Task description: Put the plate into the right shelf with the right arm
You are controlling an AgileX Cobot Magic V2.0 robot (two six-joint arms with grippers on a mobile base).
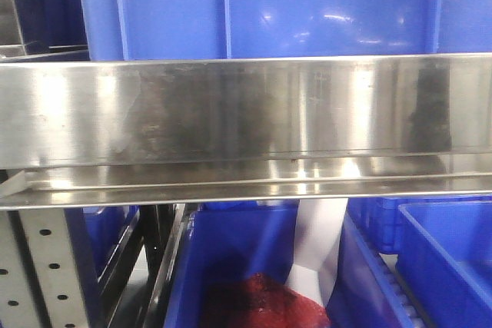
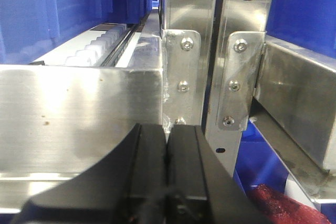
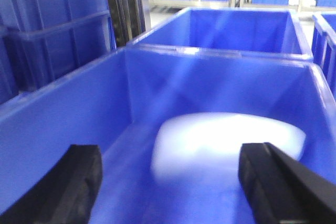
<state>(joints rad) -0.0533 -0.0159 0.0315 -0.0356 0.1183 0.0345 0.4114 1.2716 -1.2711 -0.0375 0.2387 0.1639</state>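
Blue shelf bin [image 3: 68, 114] holds the white plate [image 3: 220, 142], right claw [image 3: 170, 150] spread wide.

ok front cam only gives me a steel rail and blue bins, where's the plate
observer: the right wrist view shows the plate, a blurred white shape lying inside a blue bin.
operator: is the right gripper holding it
observer: no, the right gripper is open, fingers wide apart and not closed on the plate.
operator: and the left one
observer: the left gripper is shut with nothing in it, facing a steel shelf rail.
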